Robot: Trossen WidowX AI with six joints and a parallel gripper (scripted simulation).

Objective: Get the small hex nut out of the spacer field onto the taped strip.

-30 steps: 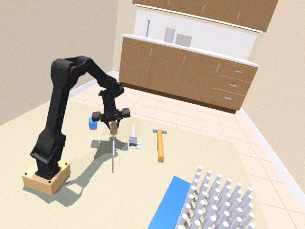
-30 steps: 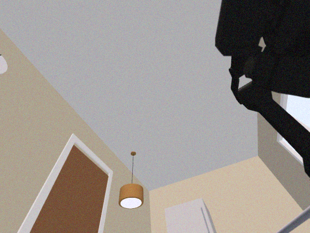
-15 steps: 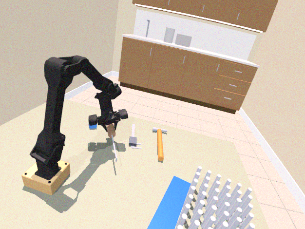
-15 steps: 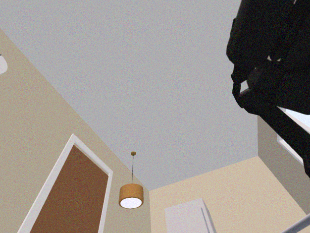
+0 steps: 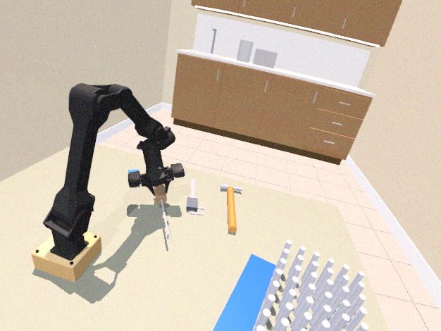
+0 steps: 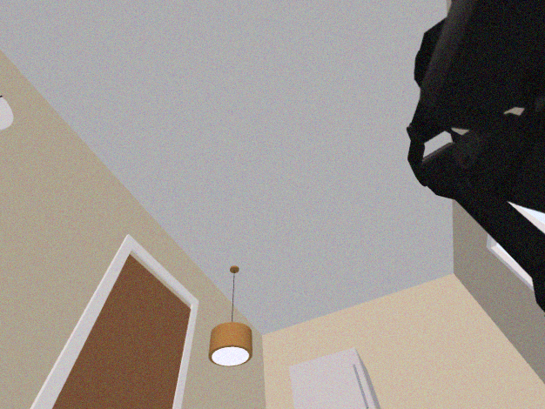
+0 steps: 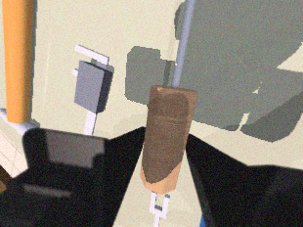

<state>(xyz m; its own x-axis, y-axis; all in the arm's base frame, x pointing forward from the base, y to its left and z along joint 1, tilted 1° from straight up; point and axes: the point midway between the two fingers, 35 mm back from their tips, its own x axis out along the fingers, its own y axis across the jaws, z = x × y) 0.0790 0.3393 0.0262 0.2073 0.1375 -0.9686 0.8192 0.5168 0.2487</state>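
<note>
Top view: gripper (image 5: pixel 159 188) clamps the hook tool's wooden handle (image 5: pixel 160 195), rod (image 5: pixel 165 226) hanging, well short of the spacer field (image 5: pixel 313 288); nut unseen. Exterior view: only arm. Wrist view: handle gripped low. Advise carrying level, entering between rows past the blue strip (image 5: pixel 249 291).

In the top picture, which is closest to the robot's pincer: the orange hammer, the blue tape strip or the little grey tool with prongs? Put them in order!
Measured from the pincer, which is shut on the wooden-handled hook tool:
1. The grey pronged tool, just to its right in the picture.
2. The orange hammer, further right, past the grey tool.
3. The blue tape strip, far off at the lower right, beside the spacers.
</note>
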